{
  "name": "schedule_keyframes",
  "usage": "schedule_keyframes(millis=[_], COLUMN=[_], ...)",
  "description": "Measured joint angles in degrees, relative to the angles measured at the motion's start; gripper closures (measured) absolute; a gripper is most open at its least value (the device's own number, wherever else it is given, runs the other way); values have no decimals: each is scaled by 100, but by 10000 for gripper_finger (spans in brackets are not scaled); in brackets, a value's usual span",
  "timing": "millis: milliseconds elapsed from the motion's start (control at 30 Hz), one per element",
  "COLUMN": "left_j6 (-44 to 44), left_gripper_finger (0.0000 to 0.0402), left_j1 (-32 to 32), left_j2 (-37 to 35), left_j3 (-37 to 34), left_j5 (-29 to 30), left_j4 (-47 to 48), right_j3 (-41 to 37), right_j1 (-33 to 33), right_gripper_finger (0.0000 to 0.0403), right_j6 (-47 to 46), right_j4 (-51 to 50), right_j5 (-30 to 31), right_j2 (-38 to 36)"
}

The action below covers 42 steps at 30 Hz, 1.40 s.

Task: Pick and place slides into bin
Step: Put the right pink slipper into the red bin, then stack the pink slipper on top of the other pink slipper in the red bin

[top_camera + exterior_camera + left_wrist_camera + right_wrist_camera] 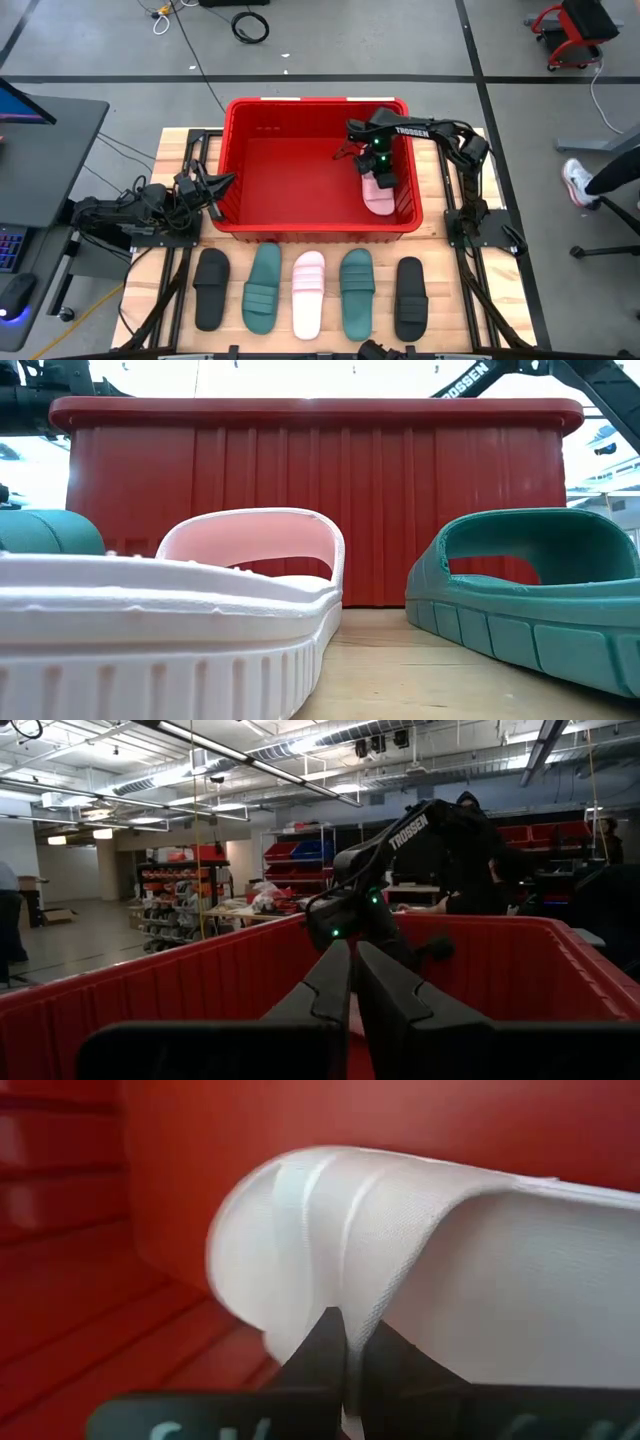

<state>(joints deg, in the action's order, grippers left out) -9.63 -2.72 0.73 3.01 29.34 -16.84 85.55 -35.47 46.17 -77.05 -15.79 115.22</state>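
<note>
The red bin stands at the table's middle. My right gripper reaches down into the bin by its right wall and is shut on a pale pink slide. The slide's ribbed strap fills the right wrist view. My left gripper is shut and empty. It waits outside the bin's left wall and points over the rim. Several slides lie sole-down in a row near the table's front edge: black, teal, pink, teal and black. My right gripper pinches the edge of the pink slide's strap between its two fingers. It comes from above, slanting down into the bin. The slide hangs tilted below the fingers, close to the bin's right wall. I cannot tell whether its lower end rests on the bin floor.
The bin's floor is bare to the left of the held slide. In the low view the front pink slide and a teal slide lie before the bin's near wall. A person's shoe shows on the floor beyond the table's right side.
</note>
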Motion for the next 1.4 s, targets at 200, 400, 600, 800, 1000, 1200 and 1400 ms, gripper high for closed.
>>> schedule_keyframes(millis=[200,400,600,800,1000,1200,1400], left_j6=[0,0,0,0,0,0,2], left_gripper_finger=[373,365,374,377,367,369,378], left_j1=[-2,-2,-1,0,0,0,-2], left_j2=[0,0,0,0,0,0,0], left_j3=[0,0,0,0,0,0,0], left_j5=[0,0,0,0,0,0,0], left_j4=[2,0,1,0,2,1,-38], right_j3=[-54,-61,-53,63,88,88,88], right_j1=[-3,-3,1,59,725,2141,3655], right_gripper_finger=[379,335,260,194,151,138,144], right_j6=[-141,-395,-471,-1009,-2054,-3050,-3900], right_j4=[193,337,383,484,952,2113,3337], right_j5=[302,334,524,692,623,580,658], right_j2=[0,-47,-513,-1364,-2356,-2996,-3014])
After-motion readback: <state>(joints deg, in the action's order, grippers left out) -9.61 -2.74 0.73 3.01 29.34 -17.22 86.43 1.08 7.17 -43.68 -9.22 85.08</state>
